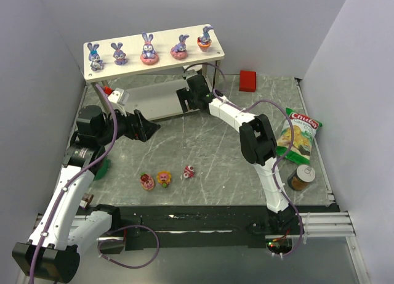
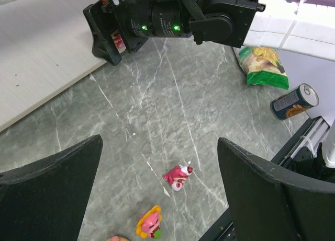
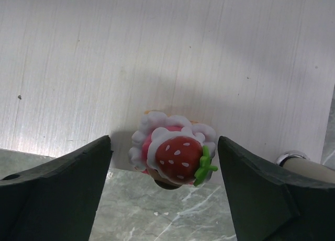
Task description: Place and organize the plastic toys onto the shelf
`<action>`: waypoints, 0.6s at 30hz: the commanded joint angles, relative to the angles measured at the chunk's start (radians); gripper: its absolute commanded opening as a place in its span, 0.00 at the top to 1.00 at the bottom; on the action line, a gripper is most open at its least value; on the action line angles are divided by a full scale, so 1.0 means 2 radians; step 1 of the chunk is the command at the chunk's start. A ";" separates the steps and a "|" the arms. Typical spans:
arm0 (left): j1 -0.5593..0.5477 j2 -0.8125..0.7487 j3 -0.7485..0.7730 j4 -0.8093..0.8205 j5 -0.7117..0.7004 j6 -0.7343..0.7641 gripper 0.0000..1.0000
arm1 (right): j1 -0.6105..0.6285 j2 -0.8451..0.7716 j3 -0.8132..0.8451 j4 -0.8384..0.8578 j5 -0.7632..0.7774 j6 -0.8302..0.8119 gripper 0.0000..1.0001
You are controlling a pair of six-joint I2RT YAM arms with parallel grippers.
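Five purple-blue bunnies stand in a row on the shelf's top board. My right gripper reaches over the lower board; it is open, with a strawberry-topped pink sweet at the board's near edge between the jaws, untouched. Three sweets lie on the table: a pink one, a yellow-pink one and a red-pink one. My left gripper is open and empty, above the table, apart from them.
A red block lies right of the shelf. A chips bag and a can sit at the right. A green plate edge shows under the left arm. A black rail borders the table's near edge.
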 commanded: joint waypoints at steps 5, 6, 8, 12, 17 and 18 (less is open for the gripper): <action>-0.002 -0.001 0.010 0.010 0.013 -0.002 0.04 | -0.013 -0.020 -0.007 -0.004 0.036 0.016 0.02; -0.002 -0.001 0.010 0.010 0.014 -0.002 0.04 | -0.013 -0.023 -0.011 -0.002 0.038 0.016 0.00; -0.001 -0.002 0.009 0.010 0.013 -0.002 0.04 | -0.011 -0.036 -0.029 0.010 0.040 0.015 0.00; -0.002 -0.004 0.008 0.010 0.012 -0.002 0.04 | -0.007 -0.061 -0.061 0.028 0.040 0.013 0.00; -0.001 -0.009 0.004 0.012 0.008 -0.003 0.04 | 0.000 -0.104 -0.116 0.060 0.038 0.013 0.00; -0.002 -0.009 0.003 0.012 0.007 -0.003 0.04 | 0.003 -0.115 -0.122 0.063 0.036 0.013 0.00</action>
